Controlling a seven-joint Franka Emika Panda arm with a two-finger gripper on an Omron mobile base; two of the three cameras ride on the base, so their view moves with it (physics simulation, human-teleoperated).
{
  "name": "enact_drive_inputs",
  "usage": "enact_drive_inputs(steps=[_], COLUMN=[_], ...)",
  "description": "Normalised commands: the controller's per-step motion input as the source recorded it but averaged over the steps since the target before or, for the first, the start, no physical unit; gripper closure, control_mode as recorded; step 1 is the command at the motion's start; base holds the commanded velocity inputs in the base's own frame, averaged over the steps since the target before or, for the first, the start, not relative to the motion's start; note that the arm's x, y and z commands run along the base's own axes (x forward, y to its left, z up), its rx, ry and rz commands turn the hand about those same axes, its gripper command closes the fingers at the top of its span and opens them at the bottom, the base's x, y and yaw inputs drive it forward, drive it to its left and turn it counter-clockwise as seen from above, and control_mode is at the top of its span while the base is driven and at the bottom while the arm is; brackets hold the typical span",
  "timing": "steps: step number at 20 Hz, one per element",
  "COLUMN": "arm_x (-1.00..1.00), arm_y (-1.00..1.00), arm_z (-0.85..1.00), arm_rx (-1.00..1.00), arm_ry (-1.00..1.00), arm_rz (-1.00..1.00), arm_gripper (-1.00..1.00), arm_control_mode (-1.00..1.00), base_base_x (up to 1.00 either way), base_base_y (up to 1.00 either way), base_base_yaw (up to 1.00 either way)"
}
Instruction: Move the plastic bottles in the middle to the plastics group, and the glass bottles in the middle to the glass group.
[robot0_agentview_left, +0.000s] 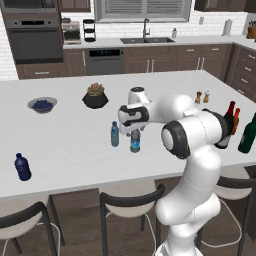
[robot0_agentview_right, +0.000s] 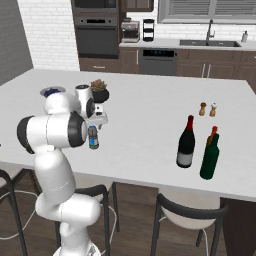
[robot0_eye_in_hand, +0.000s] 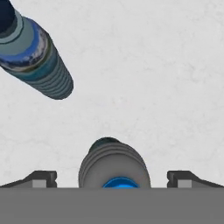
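Two small clear plastic bottles with blue labels stand mid-counter, one (robot0_agentview_left: 115, 134) to the left of the other (robot0_agentview_left: 135, 142). My gripper (robot0_agentview_left: 135, 131) hangs open directly over the right one (robot0_agentview_right: 93, 139), and in the hand view its blue cap and ribbed body (robot0_eye_in_hand: 114, 164) sit between my spread fingertips (robot0_eye_in_hand: 41, 178) without touching. The other water bottle (robot0_eye_in_hand: 33, 57) lies at upper left there. The navy bottle (robot0_agentview_left: 22, 167) of the plastics group stands far left. At the right are the black wine bottle (robot0_agentview_right: 186, 142), the green bottle (robot0_agentview_right: 210, 157) and the brown red-topped bottle (robot0_agentview_right: 214, 132).
A bowl of blueberries (robot0_agentview_left: 42, 104) and a potted plant (robot0_agentview_left: 95, 96) sit toward the counter's far side. Salt and pepper shakers (robot0_agentview_left: 202, 96) stand behind the wine bottle. Dark stools (robot0_agentview_left: 131, 200) line the near counter edge.
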Motion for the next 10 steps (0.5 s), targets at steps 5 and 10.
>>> enact_drive_inputs(steps=[5, 10], arm_x=[0.01, 0.02], arm_y=[0.0, 0.0], arm_z=[-0.18, -0.19], arm_rx=[0.0, 0.0], arm_ry=[0.02, 0.02], arm_rz=[0.0, 0.01], arm_gripper=[-1.0, 1.0], arm_control_mode=[-1.0, -1.0], base_base_x=[0.0, 0.0], base_base_y=[0.0, 0.0], base_base_yaw=[0.0, 0.0])
